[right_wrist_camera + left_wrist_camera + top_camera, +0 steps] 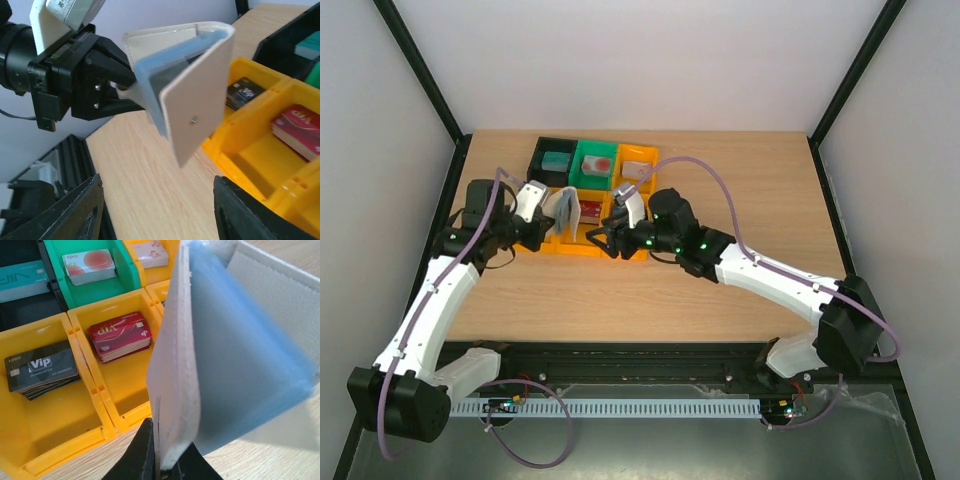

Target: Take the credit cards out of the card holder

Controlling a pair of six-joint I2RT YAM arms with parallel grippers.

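Note:
The card holder (565, 208), tan-beige outside and grey-blue inside, hangs half unfolded above the table beside the bins. My left gripper (167, 465) is shut on one flap's edge, with the flap (220, 355) rising upright from the jaws. In the right wrist view the holder (200, 100) stands in front of my right gripper (157, 210), which is open and holds nothing. Its fingers (75, 210) are short of the holder and do not touch it. Credit cards lie stacked in the bins: red (122, 335), black (42, 369), teal (20, 282). I cannot tell whether any card is inside the holder.
Two rows of bins sit at the back of the table, left of centre: black (552, 160), green (595, 165) and orange (638, 160) behind, and orange compartments (575, 243) in front. The right arm (760, 270) reaches in from the right, close to the front bin row. Bare wood lies to the right and in front.

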